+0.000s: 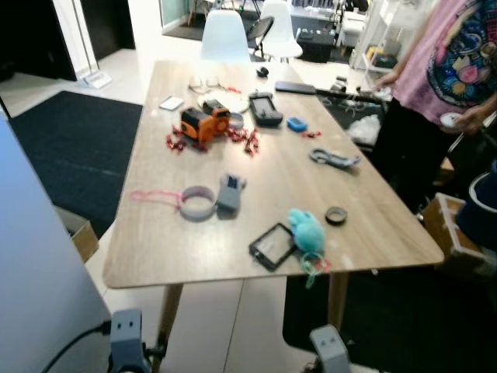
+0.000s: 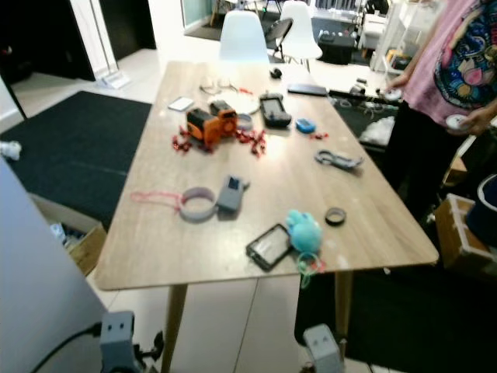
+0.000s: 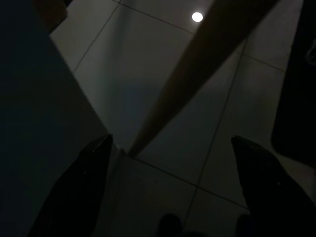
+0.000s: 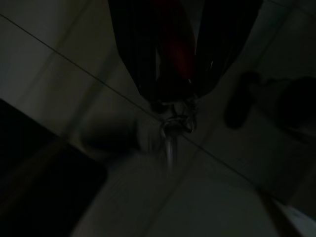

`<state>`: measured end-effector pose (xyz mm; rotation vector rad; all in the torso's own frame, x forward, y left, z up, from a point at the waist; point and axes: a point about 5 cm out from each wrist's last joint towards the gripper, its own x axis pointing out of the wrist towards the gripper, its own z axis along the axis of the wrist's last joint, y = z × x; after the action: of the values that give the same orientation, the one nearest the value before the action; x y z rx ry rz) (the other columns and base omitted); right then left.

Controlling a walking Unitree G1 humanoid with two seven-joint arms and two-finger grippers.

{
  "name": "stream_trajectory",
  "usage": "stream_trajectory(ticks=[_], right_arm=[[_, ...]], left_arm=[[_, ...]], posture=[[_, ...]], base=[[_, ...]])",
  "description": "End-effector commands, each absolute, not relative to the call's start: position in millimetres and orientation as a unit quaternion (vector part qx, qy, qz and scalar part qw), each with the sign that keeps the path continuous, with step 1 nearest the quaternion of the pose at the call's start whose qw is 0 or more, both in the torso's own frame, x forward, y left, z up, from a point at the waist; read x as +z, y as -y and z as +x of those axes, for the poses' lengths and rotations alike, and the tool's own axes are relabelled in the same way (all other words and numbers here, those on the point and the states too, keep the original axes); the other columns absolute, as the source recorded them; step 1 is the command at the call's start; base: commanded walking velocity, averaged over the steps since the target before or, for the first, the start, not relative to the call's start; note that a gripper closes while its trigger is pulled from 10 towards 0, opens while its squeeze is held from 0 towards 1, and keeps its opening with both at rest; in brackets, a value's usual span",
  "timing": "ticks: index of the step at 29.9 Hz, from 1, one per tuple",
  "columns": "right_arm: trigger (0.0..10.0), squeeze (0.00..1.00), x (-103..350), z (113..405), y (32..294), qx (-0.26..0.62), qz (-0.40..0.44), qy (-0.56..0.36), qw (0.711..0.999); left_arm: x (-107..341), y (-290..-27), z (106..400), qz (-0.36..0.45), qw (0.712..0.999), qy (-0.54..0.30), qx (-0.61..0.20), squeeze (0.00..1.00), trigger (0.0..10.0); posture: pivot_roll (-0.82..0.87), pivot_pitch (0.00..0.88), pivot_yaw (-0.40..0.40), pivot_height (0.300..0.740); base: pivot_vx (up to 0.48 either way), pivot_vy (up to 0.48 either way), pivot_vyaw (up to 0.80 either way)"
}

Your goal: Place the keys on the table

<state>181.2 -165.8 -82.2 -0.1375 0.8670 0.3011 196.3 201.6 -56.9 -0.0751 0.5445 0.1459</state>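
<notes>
A small bunch of metal keys point(image 4: 173, 123) is seen clamped between the two black fingers of the right gripper point(image 4: 173, 98), held low over the pale tiled floor point(image 4: 44, 64), short of the long light-wood table's point(image 1: 256, 194) near edge. The left gripper point(image 3: 168, 187) hangs idle, fingers apart. Clutter crowds that edge, where a black phone point(image 1: 272, 246) and turquoise plush toy point(image 1: 307, 231) lie; a careless release could knock them off.

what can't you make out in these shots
- Keys: right wrist view, dark and blurred; metal hangs from the right tool, shape and count unclear.
- Left tool: left wrist view, dim; fingers apart over floor tiles.
- Person: cut off by the frame edge.
- Table: far-end items too small.
</notes>
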Motion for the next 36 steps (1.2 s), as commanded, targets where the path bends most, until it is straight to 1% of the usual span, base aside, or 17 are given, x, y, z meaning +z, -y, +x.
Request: stream_trajectory(ticks=[1,6,8,27,36], right_arm=[[10.0,0.0,-82.6,179.1,174.0,0.135,-0.071,-0.423,0.893],[10.0,0.0,-82.6,179.7,173.0,0.135,-0.07,-0.423,0.893],[10.0,0.0,-82.7,179.8,172.4,0.134,-0.069,-0.424,0.893],[10.0,0.0,-85.4,173.5,171.9,0.129,-0.067,-0.427,0.892],[10.0,0.0,-86.4,170.1,179.8,0.111,-0.063,-0.433,0.892]], left_arm=[[-58.8,-202.3,192.4,-0.038,0.959,-0.273,0.074,0.0,10.0],[-57.9,-202.0,192.4,-0.026,0.96,-0.269,0.066,0.0,10.0],[-58.0,-201.7,192.2,-0.027,0.96,-0.269,0.066,0.0,10.0],[-60.6,-201.2,189.6,-0.031,0.958,-0.278,0.065,0.0,10.0],[-61.3,-202.0,189.6,-0.028,0.956,-0.284,0.069,0.0,10.0]], posture=[[0.05,0.072,-0.043,0.74],[0.05,0.074,-0.042,0.74],[0.05,0.074,-0.042,0.74],[0.05,0.079,-0.036,0.74],[0.05,0.081,-0.032,0.74]], base=[[0.0,0.0,0.0],[0.0,0.0,0.0],[0.0,-0.345,0.0],[0.0,-0.469,0.0],[0.0,0.0,0.0]])
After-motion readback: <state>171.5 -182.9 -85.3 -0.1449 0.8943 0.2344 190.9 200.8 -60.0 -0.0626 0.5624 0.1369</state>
